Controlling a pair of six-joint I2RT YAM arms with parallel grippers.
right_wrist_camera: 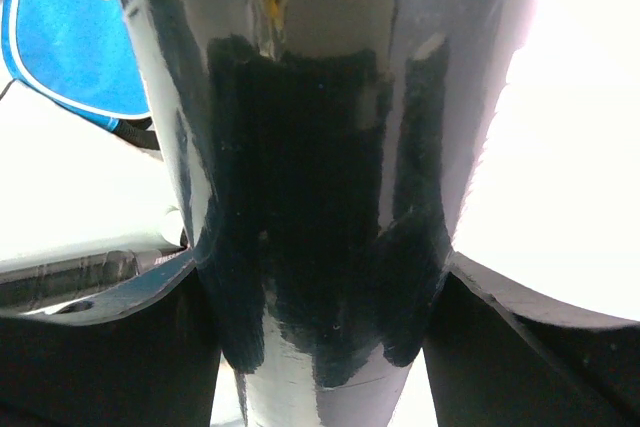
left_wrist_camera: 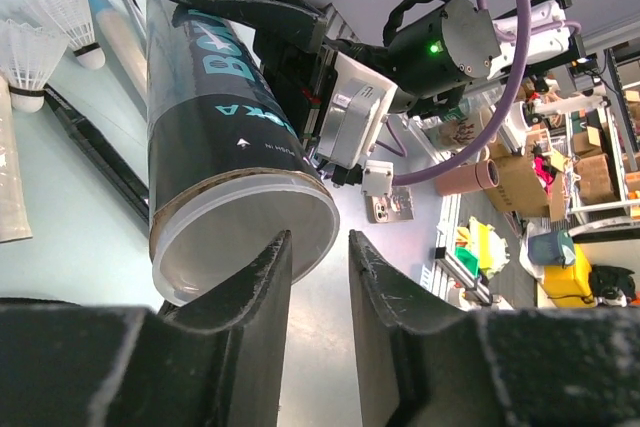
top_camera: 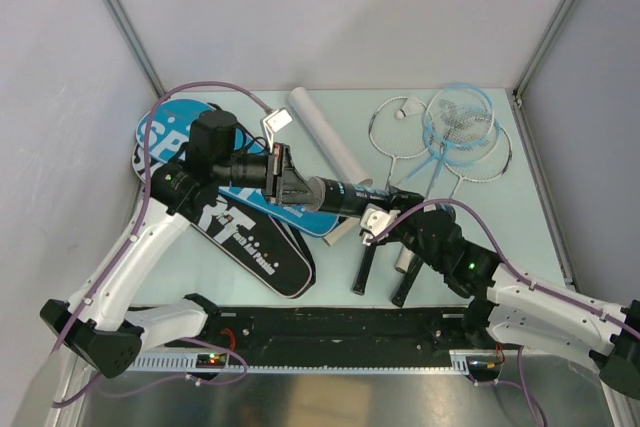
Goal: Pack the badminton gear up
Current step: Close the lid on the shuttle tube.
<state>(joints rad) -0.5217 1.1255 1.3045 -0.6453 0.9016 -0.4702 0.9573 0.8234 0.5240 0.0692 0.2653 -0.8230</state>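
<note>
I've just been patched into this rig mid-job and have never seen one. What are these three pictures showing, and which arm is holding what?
These are two robot arms, each ending in a two-finger gripper, bolted at the near edge of the pale table. One picture looks down from above and behind them. The other two come from a camera on each wrist.

The right gripper is clamped around a black cylindrical tube with teal lettering. The left gripper sits at that tube's clear-capped end, with its fingers a little apart and nothing between them.

On the table lie a blue racket-shaped bag, a black racket-shaped bag, a white tube, thin-framed rackets and white feather shuttlecocks.
</note>
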